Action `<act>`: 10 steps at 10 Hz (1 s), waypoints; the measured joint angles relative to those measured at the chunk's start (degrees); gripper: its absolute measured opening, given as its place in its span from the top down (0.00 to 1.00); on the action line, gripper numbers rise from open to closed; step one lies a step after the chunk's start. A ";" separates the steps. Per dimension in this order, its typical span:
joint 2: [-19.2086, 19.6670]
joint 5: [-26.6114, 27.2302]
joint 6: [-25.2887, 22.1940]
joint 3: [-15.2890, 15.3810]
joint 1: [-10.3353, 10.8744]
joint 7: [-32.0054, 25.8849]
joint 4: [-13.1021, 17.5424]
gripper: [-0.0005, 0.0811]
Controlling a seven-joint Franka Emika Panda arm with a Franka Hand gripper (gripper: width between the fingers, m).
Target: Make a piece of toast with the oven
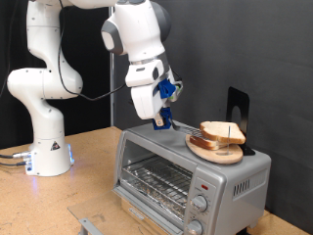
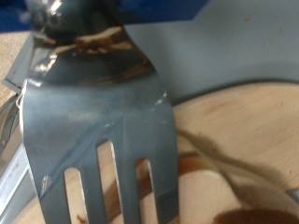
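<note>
Gripper (image 1: 162, 121) fingers grip slotted metal spatula (image 2: 98, 140), seemingly; toast (image 1: 221, 133) atop boxy oven (image 1: 186, 176).

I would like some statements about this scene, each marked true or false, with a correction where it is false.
1. The oven stands on the wooden table. True.
2. The round wooden plate lies on the table beside the oven. False: it rests on top of the oven.
3. Bread slices lie on the plate. True.
4. The gripper hangs low over the table at the exterior view's left. False: it is above the oven's top, beside the plate.
5. The wrist view shows a slotted metal spatula near the plate. True.
6. A slice lies on the wire rack inside the oven. False: no bread shows on the rack.
</note>
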 joint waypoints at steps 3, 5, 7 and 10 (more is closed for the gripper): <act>1.80 -2.28 0.24 1.16 0.11 0.78 2.08 0.41; 2.51 -3.15 0.24 2.37 0.26 1.71 2.83 0.41; 2.82 -3.46 0.23 3.45 0.40 3.02 3.06 0.41; 3.78 -4.03 0.38 4.36 0.41 5.08 3.29 0.41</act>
